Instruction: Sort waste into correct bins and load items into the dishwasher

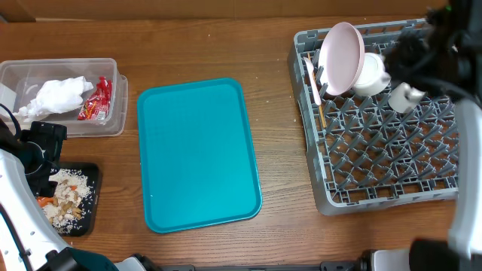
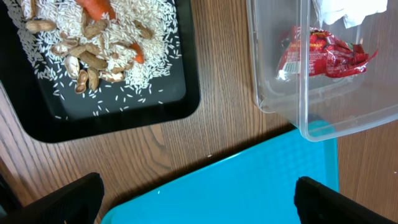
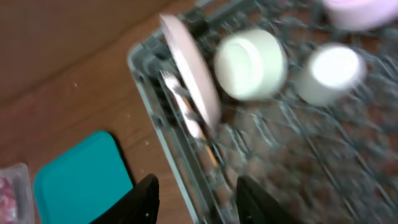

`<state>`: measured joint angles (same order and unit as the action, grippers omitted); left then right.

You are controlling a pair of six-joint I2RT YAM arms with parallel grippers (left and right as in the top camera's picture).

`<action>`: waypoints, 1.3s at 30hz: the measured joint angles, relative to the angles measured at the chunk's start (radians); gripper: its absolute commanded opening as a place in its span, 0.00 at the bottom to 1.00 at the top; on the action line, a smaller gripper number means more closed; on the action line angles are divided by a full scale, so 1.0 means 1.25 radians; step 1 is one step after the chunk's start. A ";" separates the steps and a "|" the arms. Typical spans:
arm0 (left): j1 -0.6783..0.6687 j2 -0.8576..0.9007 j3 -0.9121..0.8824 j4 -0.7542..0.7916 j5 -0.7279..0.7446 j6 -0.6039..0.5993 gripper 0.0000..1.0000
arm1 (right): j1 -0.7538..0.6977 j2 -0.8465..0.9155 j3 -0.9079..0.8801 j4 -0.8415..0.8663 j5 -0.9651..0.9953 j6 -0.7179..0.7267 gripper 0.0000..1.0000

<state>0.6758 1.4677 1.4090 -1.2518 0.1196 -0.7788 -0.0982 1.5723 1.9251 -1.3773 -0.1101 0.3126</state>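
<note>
The teal tray (image 1: 197, 153) lies bare in the middle of the table. The grey dish rack (image 1: 376, 181) at the right holds a pink plate (image 1: 340, 48) on edge, a white bowl (image 1: 372, 74), a white cup (image 1: 405, 96) and cutlery (image 1: 312, 81). The clear bin (image 1: 113, 113) holds a white tissue (image 1: 59, 95) and a red wrapper (image 1: 96, 99). The black tray (image 1: 92, 197) holds rice, peanuts and carrot. My left gripper (image 2: 198, 198) is open and empty near the black tray. My right gripper (image 3: 198, 198) is open and empty above the rack.
The right wrist view is blurred; the plate (image 3: 189, 68), bowl (image 3: 250, 65) and cup (image 3: 329, 72) show in it. The clear bin (image 2: 311, 127) and the black tray (image 2: 112, 115) lie close together at the table's left edge.
</note>
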 measured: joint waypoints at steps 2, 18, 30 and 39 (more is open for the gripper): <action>0.000 0.000 0.000 0.000 0.000 0.000 1.00 | 0.000 -0.045 0.002 -0.073 0.044 0.004 0.42; 0.000 0.001 0.000 -0.001 0.000 0.000 1.00 | 0.000 -0.703 -0.738 0.079 0.023 0.113 1.00; 0.000 0.001 0.000 0.000 0.000 0.000 1.00 | 0.000 -0.695 -0.760 0.084 -0.070 0.306 1.00; 0.000 0.001 0.000 0.000 0.000 0.000 1.00 | 0.003 -0.695 -0.760 0.090 0.004 0.304 1.00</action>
<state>0.6758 1.4693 1.4090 -1.2522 0.1192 -0.7788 -0.0940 0.7033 0.9756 -1.2648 -0.1055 0.6926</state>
